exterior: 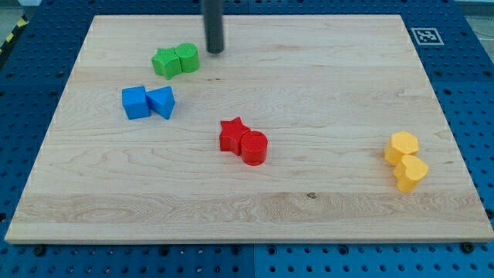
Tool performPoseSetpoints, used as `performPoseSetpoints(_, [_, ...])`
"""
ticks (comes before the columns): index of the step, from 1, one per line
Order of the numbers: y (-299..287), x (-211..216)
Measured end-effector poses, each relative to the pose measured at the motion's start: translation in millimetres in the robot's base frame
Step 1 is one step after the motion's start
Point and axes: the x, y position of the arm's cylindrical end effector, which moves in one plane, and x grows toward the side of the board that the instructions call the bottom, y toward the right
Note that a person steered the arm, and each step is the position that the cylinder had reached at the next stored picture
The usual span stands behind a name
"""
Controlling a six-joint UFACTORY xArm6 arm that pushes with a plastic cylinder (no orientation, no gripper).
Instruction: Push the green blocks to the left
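Two green blocks sit touching at the view's upper left: a star-like green block (165,63) and a rounder green block (187,58) on its right. My tip (214,51) stands just to the right of the rounder green block, a small gap apart. The dark rod rises from it out of the view's top.
A blue cube (136,102) and a blue wedge-like block (162,101) lie below the green pair. A red star (231,134) touches a red cylinder (254,147) at the middle. Two yellow blocks (406,159) sit at the right. The wooden board (324,208) has blue pegboard around it.
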Motion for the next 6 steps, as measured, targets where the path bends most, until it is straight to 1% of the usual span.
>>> performPoseSetpoints(1, [-44.4, 19.6])
performPoseSetpoints(2, [-67.4, 36.1])
performPoseSetpoints(3, [-68.2, 16.7])
performPoseSetpoints(4, [-68.3, 13.8])
performPoseSetpoints(5, [-74.6, 32.9])
performPoseSetpoints(6, [-69.3, 14.9])
